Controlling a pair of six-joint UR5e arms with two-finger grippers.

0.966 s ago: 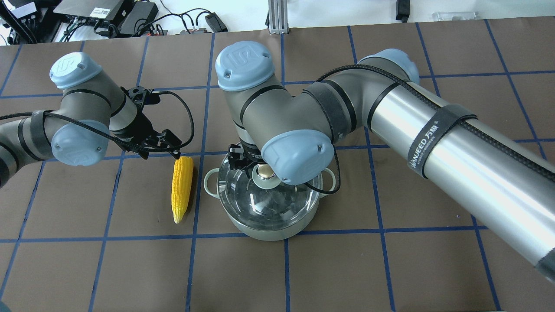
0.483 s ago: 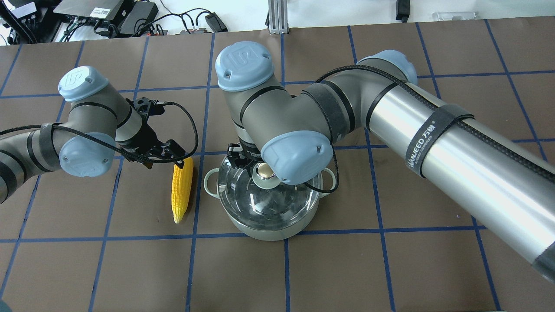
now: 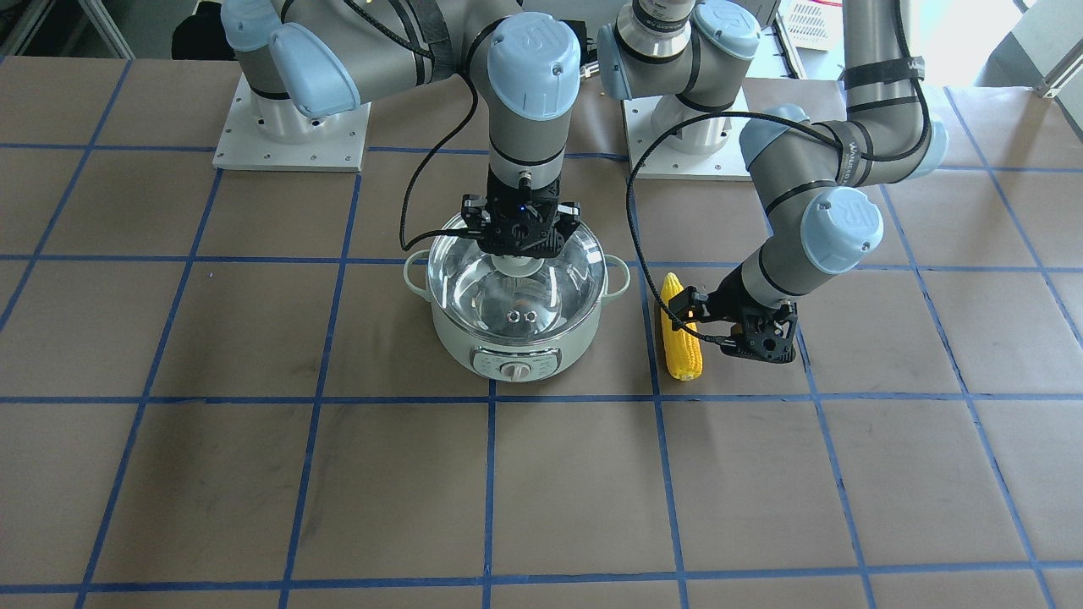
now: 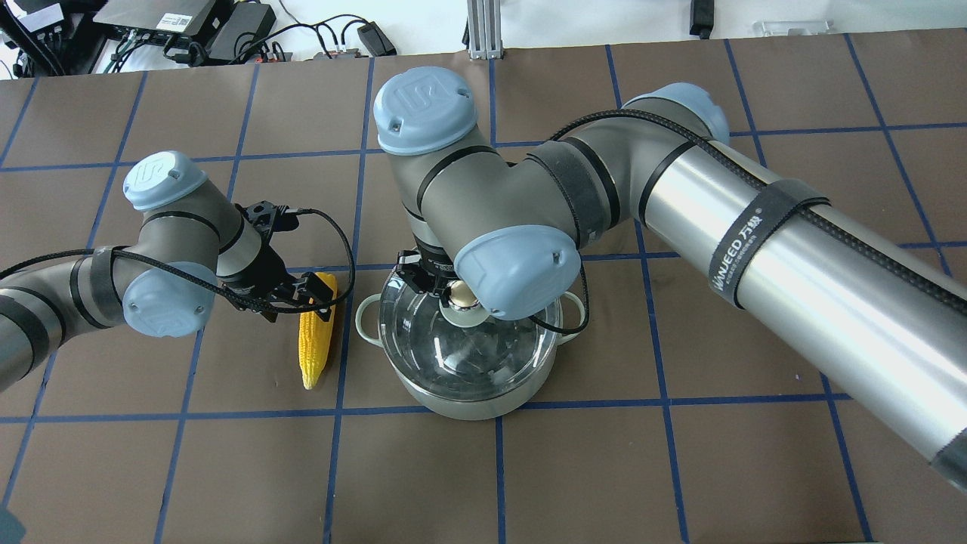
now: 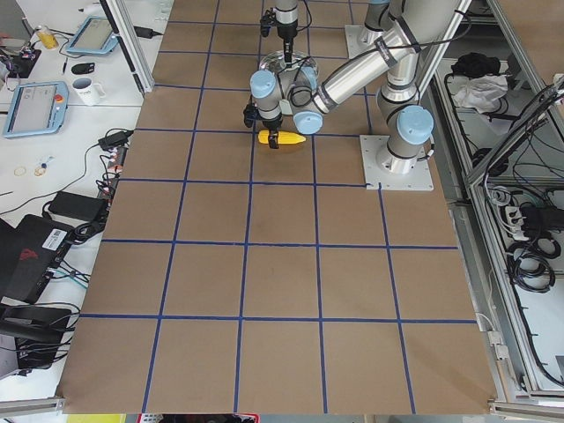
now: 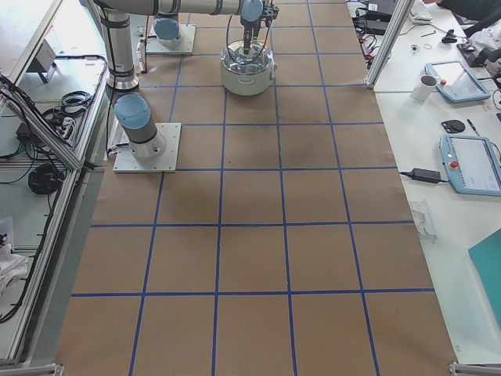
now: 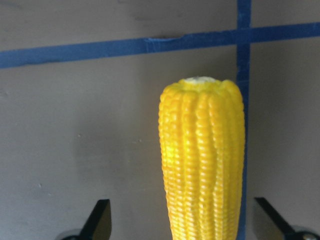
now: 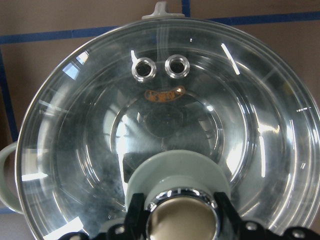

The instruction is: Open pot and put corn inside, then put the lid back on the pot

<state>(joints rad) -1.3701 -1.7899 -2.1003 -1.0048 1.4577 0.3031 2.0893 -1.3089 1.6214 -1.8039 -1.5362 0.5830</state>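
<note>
The pale green pot [image 3: 516,355] stands mid-table with the glass lid [image 3: 516,292] on it. My right gripper [image 3: 519,254] comes straight down and is shut on the lid's knob; in the right wrist view both fingers [image 8: 136,212] press against the knob over the lid [image 8: 165,100]. The yellow corn [image 4: 315,340] lies on the table beside the pot [image 4: 468,400]. My left gripper [image 4: 317,298] is open, low over the corn's thick end. In the left wrist view its fingertips [image 7: 100,220] stand on either side of the corn [image 7: 202,160] without touching it.
The brown table has blue tape grid lines [image 4: 340,412]. Both arm bases [image 3: 292,127] sit at the robot's edge. Cables and electronics [image 4: 189,30] lie beyond the far edge. Benches with tablets [image 6: 470,164] stand past the table in the side views.
My left arm has swung toward the pot and down, bringing the open gripper from beside the corn's thick end to around it. The right gripper stays at the lid knob.
</note>
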